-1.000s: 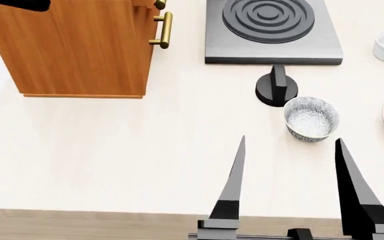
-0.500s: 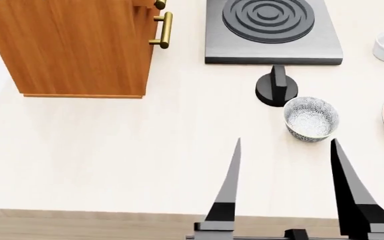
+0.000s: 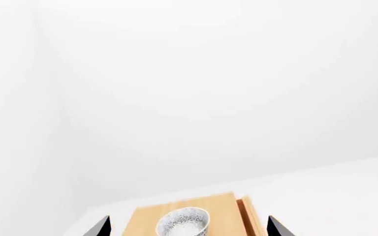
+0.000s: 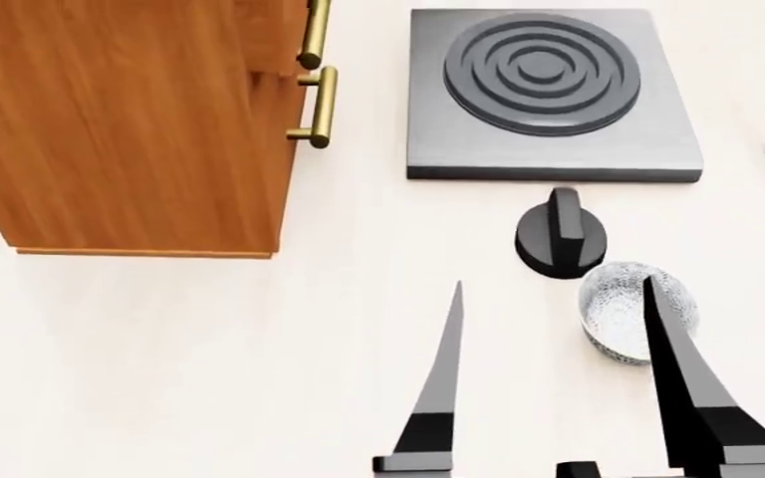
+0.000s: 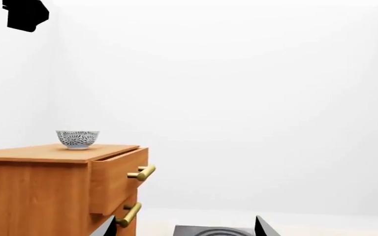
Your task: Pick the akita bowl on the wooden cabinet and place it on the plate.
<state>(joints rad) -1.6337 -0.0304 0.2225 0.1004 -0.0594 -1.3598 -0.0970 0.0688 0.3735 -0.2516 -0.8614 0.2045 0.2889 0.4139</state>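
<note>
Bare counter (image 4: 196, 349) lies open beside the wooden cabinet (image 4: 130, 119); stove knob (image 4: 562, 234) crowds a second bowl (image 4: 616, 309).

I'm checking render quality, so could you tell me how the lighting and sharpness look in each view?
Head view: even light, sharp, faint shadow under the cabinet. Left wrist view: mostly blank white, the bowl slightly soft. Right wrist view: flat white backdrop, crisp edges, no glare.

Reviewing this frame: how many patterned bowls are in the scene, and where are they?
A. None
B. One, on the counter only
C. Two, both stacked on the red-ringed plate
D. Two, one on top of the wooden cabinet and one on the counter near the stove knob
D. The right wrist view shows a patterned bowl standing on top of the wooden cabinet, while the head view shows another bowl on the counter beside the black stove knob.
</note>
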